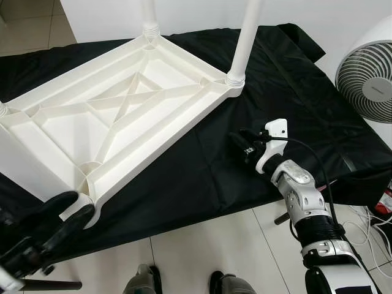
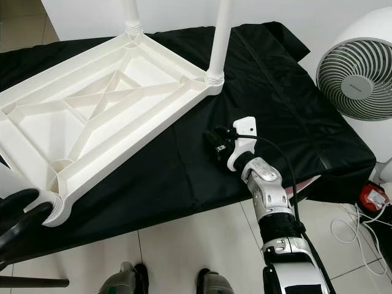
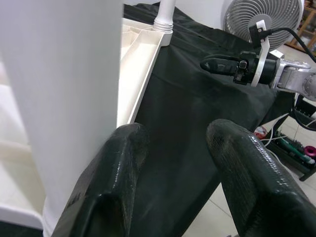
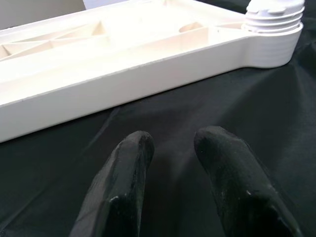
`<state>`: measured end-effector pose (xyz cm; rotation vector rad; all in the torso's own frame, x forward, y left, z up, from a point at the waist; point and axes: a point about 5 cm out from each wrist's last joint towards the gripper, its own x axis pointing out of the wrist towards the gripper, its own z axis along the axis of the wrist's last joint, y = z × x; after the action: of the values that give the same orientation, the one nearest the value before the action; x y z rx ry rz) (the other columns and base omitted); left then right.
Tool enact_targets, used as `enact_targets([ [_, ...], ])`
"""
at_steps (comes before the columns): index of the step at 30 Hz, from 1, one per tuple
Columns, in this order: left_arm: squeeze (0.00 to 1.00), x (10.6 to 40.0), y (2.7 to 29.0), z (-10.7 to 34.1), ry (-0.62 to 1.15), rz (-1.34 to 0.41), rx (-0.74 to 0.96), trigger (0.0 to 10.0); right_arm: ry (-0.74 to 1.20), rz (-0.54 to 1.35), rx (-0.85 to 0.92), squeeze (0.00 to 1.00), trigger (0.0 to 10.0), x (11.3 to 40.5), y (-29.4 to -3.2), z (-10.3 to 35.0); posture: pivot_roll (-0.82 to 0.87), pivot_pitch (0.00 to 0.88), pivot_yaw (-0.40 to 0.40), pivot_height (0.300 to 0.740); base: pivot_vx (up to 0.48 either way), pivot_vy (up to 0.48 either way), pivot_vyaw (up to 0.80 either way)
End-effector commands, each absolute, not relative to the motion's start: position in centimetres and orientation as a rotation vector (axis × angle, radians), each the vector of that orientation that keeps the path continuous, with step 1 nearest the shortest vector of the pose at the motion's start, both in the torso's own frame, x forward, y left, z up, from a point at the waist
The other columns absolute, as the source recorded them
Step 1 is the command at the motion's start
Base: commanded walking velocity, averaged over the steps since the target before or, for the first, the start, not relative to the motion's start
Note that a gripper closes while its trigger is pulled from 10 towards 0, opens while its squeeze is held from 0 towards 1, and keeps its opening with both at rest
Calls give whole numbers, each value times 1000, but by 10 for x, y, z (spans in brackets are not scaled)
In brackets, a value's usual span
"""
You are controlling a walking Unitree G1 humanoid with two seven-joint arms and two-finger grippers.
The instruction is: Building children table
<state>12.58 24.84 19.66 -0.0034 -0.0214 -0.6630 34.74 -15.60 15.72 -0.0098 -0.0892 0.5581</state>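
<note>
The white plastic table (image 1: 184, 125) lies upside down on a black cloth (image 1: 288, 86). Two white legs (image 1: 246, 37) (image 1: 149, 12) stand in its far corner sockets. A third leg (image 1: 21, 162) rises at the near left corner, broad and close in the left wrist view (image 3: 64, 98). My left gripper (image 1: 64, 214) is at that corner, open, with the leg against the outside of one finger (image 3: 118, 163) and only cloth in the gap. My right gripper (image 1: 240, 146) hovers open over the cloth, a short way off the table's right edge (image 4: 148, 69).
A white fan (image 1: 367, 73) stands at the right, beside the cloth. Cables and a red item (image 1: 386, 202) lie on the tiled floor (image 1: 202, 245) at the far right. My feet (image 1: 144, 282) are at the cloth's front edge.
</note>
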Motion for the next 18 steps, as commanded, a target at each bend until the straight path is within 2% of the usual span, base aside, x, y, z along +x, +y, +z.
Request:
enact_targets([
  [1,0,122,257,195,-3,-641,5,10000,-88,568,-20,0,10000,348,-155,156,120,172,-4,740,0,0,0],
  [7,0,118,271,193,34,-584,34,10000,-90,570,-20,0,10000,348,-155,155,123,176,-8,740,0,0,0],
  [10,0,116,291,192,55,-507,61,10000,-89,572,-22,0,10000,349,-155,155,123,174,-10,740,0,0,0],
  [13,0,115,297,192,58,-489,63,10000,-90,573,-23,0,10000,349,-155,155,123,174,-10,740,0,0,0],
  [15,0,118,314,191,56,-392,95,10000,-92,572,-23,0,10000,350,-155,155,122,173,-14,740,0,0,0],
  [18,0,123,322,191,49,-330,114,10000,-93,572,-24,0,10000,350,-155,156,120,169,-16,740,0,0,0],
])
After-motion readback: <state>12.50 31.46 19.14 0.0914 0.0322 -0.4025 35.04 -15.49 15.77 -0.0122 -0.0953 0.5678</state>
